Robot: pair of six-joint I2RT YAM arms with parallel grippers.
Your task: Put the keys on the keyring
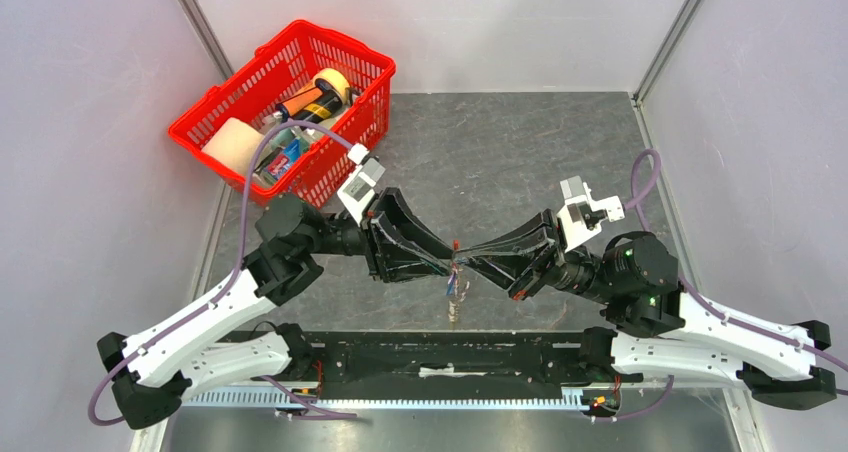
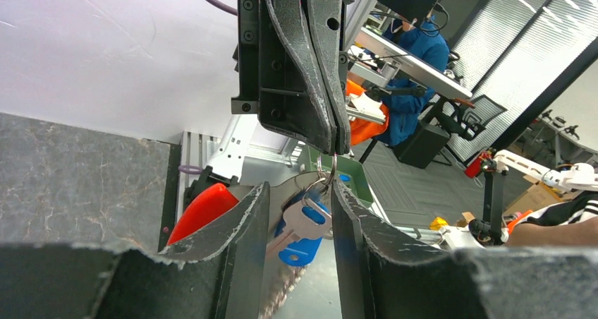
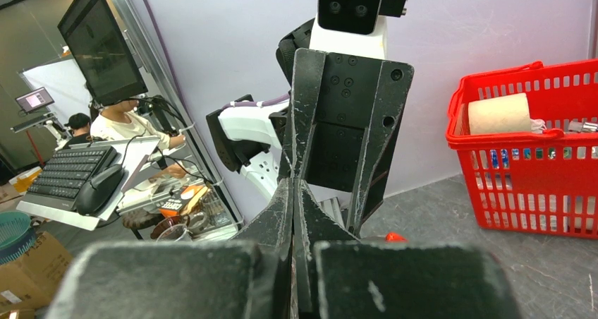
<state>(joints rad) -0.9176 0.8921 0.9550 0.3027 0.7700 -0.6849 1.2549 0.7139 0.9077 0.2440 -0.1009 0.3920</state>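
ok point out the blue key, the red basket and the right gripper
blue key [image 2: 304, 251]: left wrist view, on its blue plastic head
red basket [image 3: 493, 140]: right wrist view, on its near rim
right gripper [image 2: 337, 148]: left wrist view, between its fingertips, shut on the wire ring [image 2: 328, 185]

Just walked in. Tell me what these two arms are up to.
The two arms meet tip to tip above the table. The right gripper is shut on a thin metal ring, from which a blue-headed key and a silvery key hang. The left gripper has its fingers apart on either side of those keys; whether it grips them is unclear. A red basket stands far left.
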